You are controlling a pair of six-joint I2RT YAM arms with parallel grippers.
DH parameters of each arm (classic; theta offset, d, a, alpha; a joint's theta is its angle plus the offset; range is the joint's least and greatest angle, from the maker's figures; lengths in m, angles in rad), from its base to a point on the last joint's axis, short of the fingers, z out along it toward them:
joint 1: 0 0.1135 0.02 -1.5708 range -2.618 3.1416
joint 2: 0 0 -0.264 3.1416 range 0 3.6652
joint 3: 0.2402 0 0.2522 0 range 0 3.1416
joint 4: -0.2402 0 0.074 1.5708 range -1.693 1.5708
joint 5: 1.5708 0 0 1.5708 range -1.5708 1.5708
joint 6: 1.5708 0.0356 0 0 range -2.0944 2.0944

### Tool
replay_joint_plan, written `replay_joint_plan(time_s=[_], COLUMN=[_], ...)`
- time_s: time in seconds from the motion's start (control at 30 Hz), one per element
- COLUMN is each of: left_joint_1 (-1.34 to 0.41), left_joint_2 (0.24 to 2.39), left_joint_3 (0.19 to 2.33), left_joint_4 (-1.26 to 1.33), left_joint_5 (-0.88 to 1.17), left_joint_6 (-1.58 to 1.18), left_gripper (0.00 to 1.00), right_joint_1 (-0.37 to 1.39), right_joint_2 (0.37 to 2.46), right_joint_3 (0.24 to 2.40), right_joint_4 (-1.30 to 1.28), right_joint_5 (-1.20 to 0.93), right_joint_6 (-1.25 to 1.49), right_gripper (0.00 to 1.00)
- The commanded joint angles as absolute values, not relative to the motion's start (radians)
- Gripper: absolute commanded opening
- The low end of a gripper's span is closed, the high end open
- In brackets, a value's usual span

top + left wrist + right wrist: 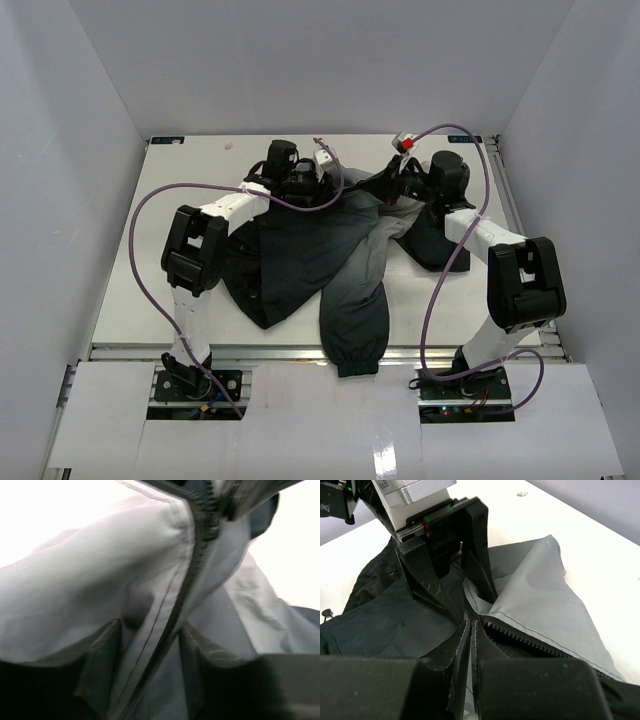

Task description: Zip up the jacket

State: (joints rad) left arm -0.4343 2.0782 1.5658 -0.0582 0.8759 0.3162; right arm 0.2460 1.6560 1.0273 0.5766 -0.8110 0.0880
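**Desk:** While you have the feeds up, what does the bench look like?

**Operator:** I see a flat white table (130,290) boxed in by plain pale walls (300,60) on three sides. Purple cables (150,210) loop off both arms.

**Desk:** And the jacket?

**Operator:** The jacket (300,250) lies rumpled across the middle of the table, bunched up toward the far side where both arms meet. Its shell is dark charcoal, matte and soft, thrown into loose folds. One sleeve (355,330) with a gathered cuff reaches past the near edge. On my wrist views the lining (100,580) is smooth pale grey with a stitched seam, and the zipper (197,545) is a dark toothed line along its edge.

**Desk:** Grippers?

**Operator:** My left gripper (150,635) has its jaws apart, straddling the zipper edge with cloth bulging between them. I can't tell whether the pads press it. My right gripper (471,630) is clamped tight on the jacket right at the zipper's end. Its fingers (462,652) are nearly touching, just beside the left one.
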Motion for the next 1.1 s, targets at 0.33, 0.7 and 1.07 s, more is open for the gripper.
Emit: replay_joint_plan(time_s=[0.33,0.7,1.07], left_joint_1=[-0.437,-0.444,-0.453], left_joint_2=[2.048,1.874,1.602], left_joint_3=[1.657,1.467,1.236], left_joint_4=[-0.328,-0.276,-0.230], left_joint_5=[0.835,0.743,0.479], left_joint_6=[0.084,0.009,-0.080], left_gripper=[0.00,0.00,0.00], right_joint_1=[0.325,0.306,0.150], right_joint_2=[1.736,1.816,2.009], right_joint_3=[1.330,1.370,1.648], right_joint_4=[0.139,0.140,0.145], right_joint_5=[-0.500,-0.298,-0.313], right_joint_6=[-0.214,-0.206,-0.088], right_gripper=[0.08,0.08,0.08])
